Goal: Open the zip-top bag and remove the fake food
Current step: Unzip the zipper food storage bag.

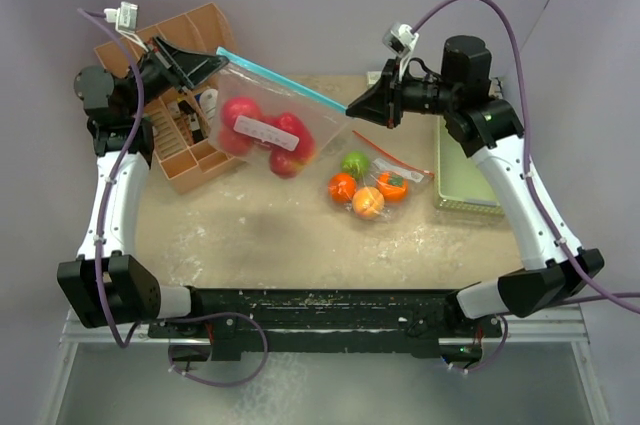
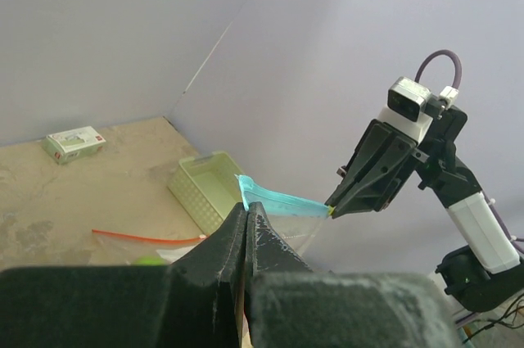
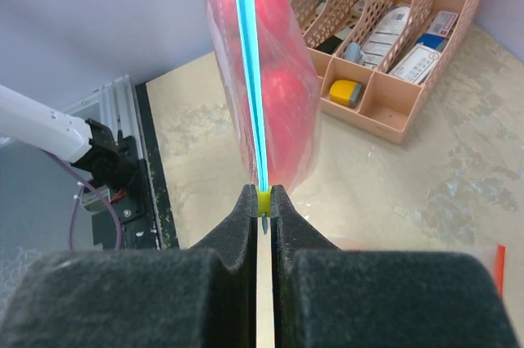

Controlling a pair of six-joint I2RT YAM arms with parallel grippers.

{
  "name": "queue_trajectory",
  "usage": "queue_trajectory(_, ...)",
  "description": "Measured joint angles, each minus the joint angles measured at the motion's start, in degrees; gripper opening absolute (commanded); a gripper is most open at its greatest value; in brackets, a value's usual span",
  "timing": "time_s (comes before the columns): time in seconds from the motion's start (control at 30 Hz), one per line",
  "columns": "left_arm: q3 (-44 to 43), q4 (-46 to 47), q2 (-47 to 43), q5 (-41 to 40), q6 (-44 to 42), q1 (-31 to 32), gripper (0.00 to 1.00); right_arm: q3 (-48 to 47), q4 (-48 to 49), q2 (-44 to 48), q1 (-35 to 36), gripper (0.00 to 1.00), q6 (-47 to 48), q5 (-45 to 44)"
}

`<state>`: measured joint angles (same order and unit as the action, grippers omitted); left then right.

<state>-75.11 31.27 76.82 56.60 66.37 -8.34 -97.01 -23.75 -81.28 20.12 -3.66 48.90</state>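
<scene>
Strung taut above the bench [image 1: 250, 245] between two claws: the zip-top bag [image 1: 268, 105], blue zip strip [image 1: 285, 78] uppermost, read as one thin unbroken line from the right wrist. Pinched at the far-left end by the left claw [image 1: 216, 57], fingers pressed fully together on the strip. Pinched at the opposite end by the right claw [image 1: 350, 108], likewise closed hard on the bag, with a small yellow slider [image 3: 264, 201] nipped between the fingertips (plainest from that claw's own camera). Sagging inside the hanging bag, lifted off the bench: red and pinkish-red fake food [image 1: 262, 133]. Lying on the bench just right of and below it in the top view: orange and green fruits [image 1: 368, 203], seemingly inside a second clear bag [image 1: 408, 175] with a red strip. Farther right, partly under the right arm [image 1: 520, 195]: a pale green tray [image 1: 470, 197]. At far left, behind the left arm [image 1: 112, 195]: a peach organiser [image 1: 190, 160] with small items in its compartments.
</scene>
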Motion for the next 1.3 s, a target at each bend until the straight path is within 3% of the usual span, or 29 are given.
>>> queue_trajectory(0.2,0.6,-0.1,-0.8,0.3,-1.1,0.6,0.00,0.0,0.0,-0.9,-0.4,0.01,-0.3,0.1)
queue_trajectory(0.33,2.9,-1.1,-2.4,-1.0,-3.6,3.2,0.00,0.0,-0.3,-2.2,-1.0,0.37,-1.3,0.7)
queue_trajectory(0.4,3.1,-1.8,-2.4,-1.1,-4.7,5.5,0.00,0.0,0.1,-2.8,-1.2,0.44,-2.4,1.8)
queue_trajectory(0.63,5.0,-1.9,-2.4,-0.2,-6.2,11.2,0.00,0.9,3.3,-3.0,-0.9,0.44,-5.2,3.3)
queue_trajectory(1.0,5.7,-1.2,-2.4,0.8,-6.1,11.6,0.00,-1.1,3.0,-7.2,5.9,0.43,-4.5,-1.3)
queue_trajectory(1.3,5.7,-0.5,-2.4,2.7,-6.1,11.8,0.00,-1.9,2.9,-9.5,6.4,0.40,-4.5,-4.2)
